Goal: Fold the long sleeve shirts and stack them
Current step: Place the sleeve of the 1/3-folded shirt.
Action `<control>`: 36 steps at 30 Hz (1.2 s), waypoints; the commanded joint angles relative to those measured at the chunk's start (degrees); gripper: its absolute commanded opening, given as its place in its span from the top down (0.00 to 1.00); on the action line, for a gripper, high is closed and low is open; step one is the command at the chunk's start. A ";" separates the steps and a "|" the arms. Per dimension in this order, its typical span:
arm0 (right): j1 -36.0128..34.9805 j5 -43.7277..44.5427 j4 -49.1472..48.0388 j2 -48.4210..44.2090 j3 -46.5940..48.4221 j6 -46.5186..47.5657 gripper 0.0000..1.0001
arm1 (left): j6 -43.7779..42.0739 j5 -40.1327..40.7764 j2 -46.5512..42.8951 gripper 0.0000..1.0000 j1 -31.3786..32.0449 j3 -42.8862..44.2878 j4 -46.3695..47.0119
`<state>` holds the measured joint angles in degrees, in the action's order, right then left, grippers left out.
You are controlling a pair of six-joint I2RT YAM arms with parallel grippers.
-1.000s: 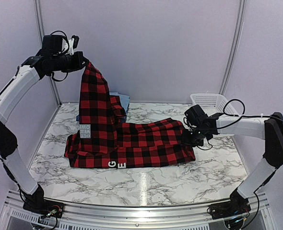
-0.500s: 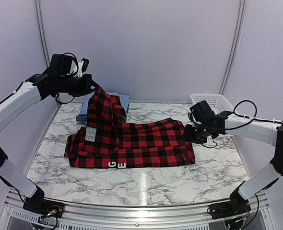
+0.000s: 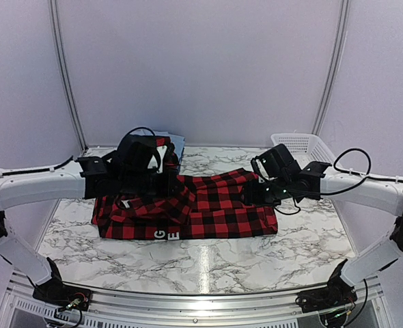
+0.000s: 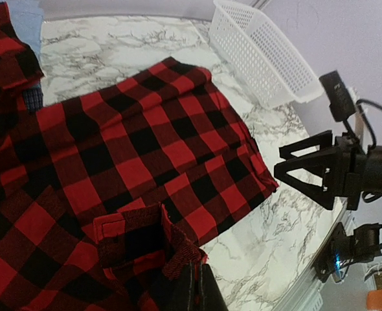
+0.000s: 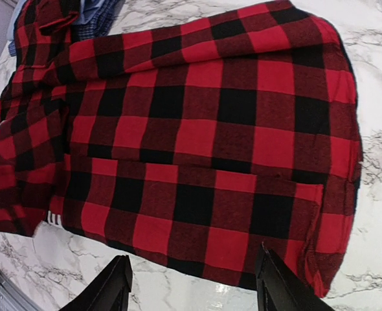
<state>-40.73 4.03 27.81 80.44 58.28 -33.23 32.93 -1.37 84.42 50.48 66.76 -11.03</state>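
Note:
The red-and-black plaid shirt (image 3: pixel 218 213) lies across the table's middle, with white letters (image 3: pixel 166 235) on its near edge. My left gripper (image 3: pixel 176 186) hangs low over the shirt's left half. It is shut on the sleeve cuff (image 4: pixel 136 243), which is pinched between its fingertips (image 4: pixel 197 291). My right gripper (image 3: pixel 253 193) hovers open just over the shirt's right end, with nothing between its fingers (image 5: pixel 116 285); plaid cloth (image 5: pixel 210 129) fills the view below it. A light blue shirt (image 4: pixel 22 19) and a dark blue checked one (image 4: pixel 32 97) lie behind the plaid shirt's left end.
A white mesh basket (image 3: pixel 300 145) stands at the back right corner, right behind my right arm. Bare marble table (image 3: pixel 208 270) runs along the front. The blue shirts (image 3: pixel 176 142) sit against the back wall.
My left arm came down from high at the back left and swung right, carrying the sleeve across the shirt. My right gripper opened and let go of the shirt's right end.

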 commanded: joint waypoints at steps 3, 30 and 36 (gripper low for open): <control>-4.76 -1.26 -5.82 1.03 -2.40 -3.52 0.39 | -0.54 4.17 6.22 1.00 6.09 -3.16 7.07; -20.70 4.56 -12.05 6.64 -5.92 -16.48 0.36 | 3.09 4.36 -10.31 0.54 14.08 -21.28 15.00; -21.61 5.76 -11.09 7.27 -5.42 -17.84 0.36 | 7.25 12.12 -8.38 0.53 6.88 -22.04 6.58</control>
<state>-61.84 7.68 17.17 87.92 50.76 -49.23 37.08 5.91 72.95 62.37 45.54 0.58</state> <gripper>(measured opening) 0.638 0.483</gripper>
